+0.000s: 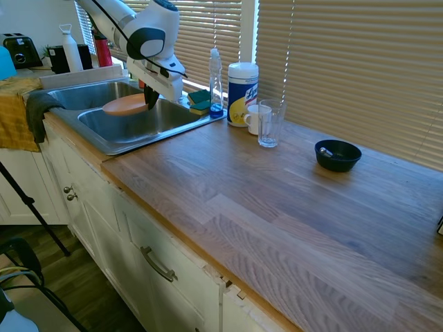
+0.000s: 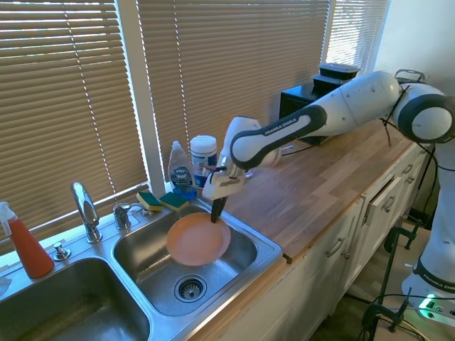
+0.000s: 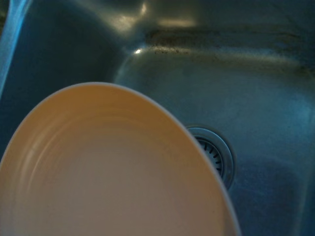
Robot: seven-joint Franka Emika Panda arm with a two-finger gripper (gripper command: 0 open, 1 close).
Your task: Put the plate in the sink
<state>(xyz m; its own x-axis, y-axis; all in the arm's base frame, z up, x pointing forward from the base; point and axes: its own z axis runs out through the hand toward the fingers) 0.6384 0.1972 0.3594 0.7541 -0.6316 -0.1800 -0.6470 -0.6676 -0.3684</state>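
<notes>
Right, I have the plate (image 2: 197, 239) pinched at its rim by the gripper (image 2: 215, 213), fingers closed on the edge nearest the counter, and it hangs inside the sink (image 2: 266, 250), over the basin next to the wooden counter (image 1: 277, 207). From the second exterior view it looks tilted, its far side lower, and I cannot tell whether that edge touches the steel yet. In the wrist view the plate (image 3: 113, 172) covers part of the drain (image 3: 214, 152), so I judge the placement is roughly centred. To finish well I would lower slowly until the plate sits on the basin floor, then part the fingers and lift straight up. I want to keep clear of the sponges (image 2: 162, 201) and soap bottle (image 2: 179, 170) on the ledge just behind, and avoid dropping the plate from height.
</notes>
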